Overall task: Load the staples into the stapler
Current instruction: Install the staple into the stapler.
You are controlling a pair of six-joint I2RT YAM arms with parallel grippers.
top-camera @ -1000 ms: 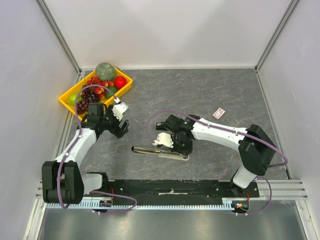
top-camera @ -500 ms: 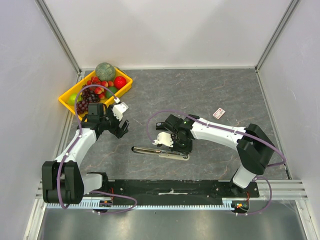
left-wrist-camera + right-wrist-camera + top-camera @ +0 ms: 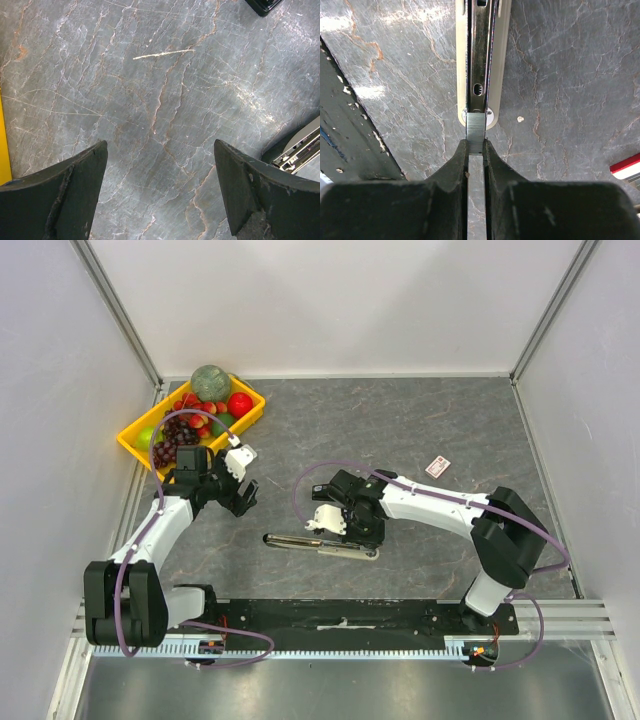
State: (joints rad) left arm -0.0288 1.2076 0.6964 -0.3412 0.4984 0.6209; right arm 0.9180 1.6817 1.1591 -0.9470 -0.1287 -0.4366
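Observation:
The stapler (image 3: pixel 320 544) lies open and flat on the grey table, its metal channel (image 3: pixel 481 60) and cream base running up the right wrist view. My right gripper (image 3: pixel 476 147) is shut on a short grey strip of staples (image 3: pixel 475 131), whose far end rests at the near end of the channel. The right gripper also shows in the top view (image 3: pixel 337 528), over the stapler. The white-and-red staple box (image 3: pixel 437 467) lies at the right, its corner in the right wrist view (image 3: pixel 626 169). My left gripper (image 3: pixel 160 187) is open and empty over bare table, left of the stapler (image 3: pixel 300 150).
A yellow tray (image 3: pixel 135 445) of toy fruit stands at the back left. White walls enclose the table on three sides. The arms' mounting rail (image 3: pixel 340 615) runs along the near edge.
None of note: both arms and the stapler keep their places; the right arm's elbow shifts only slightly.

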